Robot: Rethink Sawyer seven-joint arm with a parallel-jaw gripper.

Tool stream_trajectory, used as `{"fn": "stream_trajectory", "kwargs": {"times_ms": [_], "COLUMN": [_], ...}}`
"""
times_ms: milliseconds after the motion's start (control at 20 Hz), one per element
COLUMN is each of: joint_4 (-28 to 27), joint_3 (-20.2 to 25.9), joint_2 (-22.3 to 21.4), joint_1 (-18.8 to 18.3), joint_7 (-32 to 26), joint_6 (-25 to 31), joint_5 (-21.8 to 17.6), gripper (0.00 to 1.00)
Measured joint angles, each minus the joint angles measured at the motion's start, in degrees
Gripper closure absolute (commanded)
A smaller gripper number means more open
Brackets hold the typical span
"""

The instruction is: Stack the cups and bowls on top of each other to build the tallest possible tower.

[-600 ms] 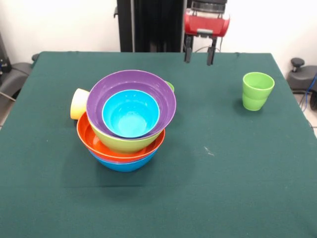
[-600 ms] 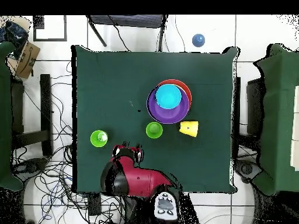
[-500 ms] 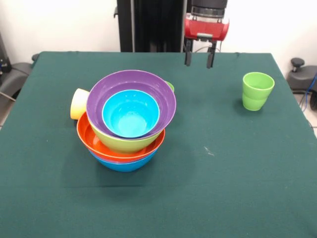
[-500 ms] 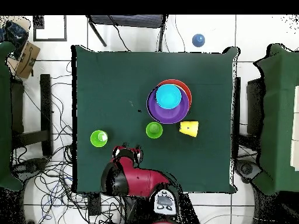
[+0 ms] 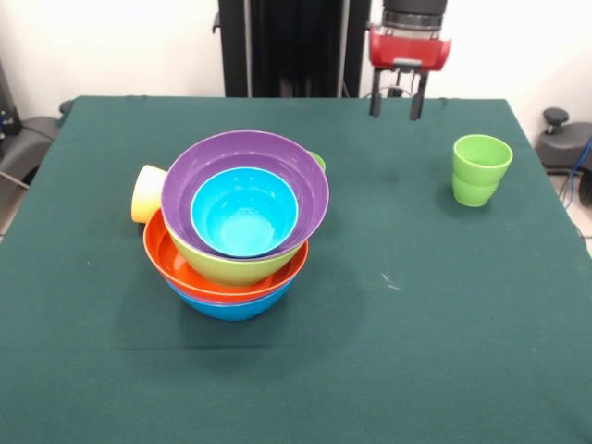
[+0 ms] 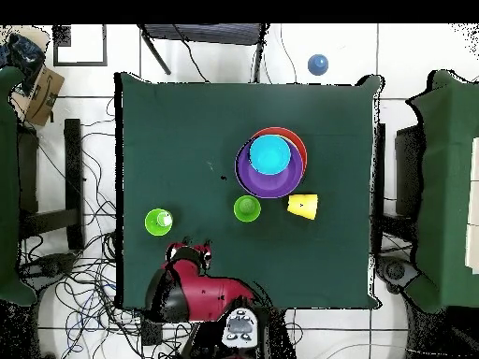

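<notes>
The tower (image 5: 245,222) stands left of centre: a blue bowl (image 5: 231,308) at the bottom, then orange (image 5: 159,252), lime green (image 5: 231,271), purple (image 5: 310,180) and the small cyan bowl (image 5: 243,211) inside on top. It also shows in the overhead view (image 6: 271,161). A pale yellow cup (image 5: 146,192) lies on its side against the tower's left. A light green cup (image 5: 482,169) stands upright at the right. My gripper (image 5: 396,104) hangs open and empty above the table's far edge, left of the green cup and apart from it. In the overhead view the gripper (image 6: 190,250) is just below that cup (image 6: 159,221).
A small green round thing (image 6: 247,208) sits close behind the tower; in the front view only its edge (image 5: 318,162) peeks past the purple bowl. The green table (image 5: 416,324) ends close behind the gripper. Chairs and cables lie around the table.
My gripper has moved sideways along the table's far edge toward the light green cup, still open. The cups and the tower have not moved.
</notes>
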Motion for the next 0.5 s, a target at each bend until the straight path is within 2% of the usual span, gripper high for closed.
{"fn": "stream_trajectory", "kwargs": {"times_ms": [200,500], "joint_4": [0.51,0.54], "joint_3": [0.01,0.05], "joint_2": [-4.93,-10.83], "joint_1": [0.98,0.01], "joint_7": [0.07,0.07], "joint_6": [4.00,8.64], "joint_5": [0.02,0.18], "gripper": [0.00,0.00]}}
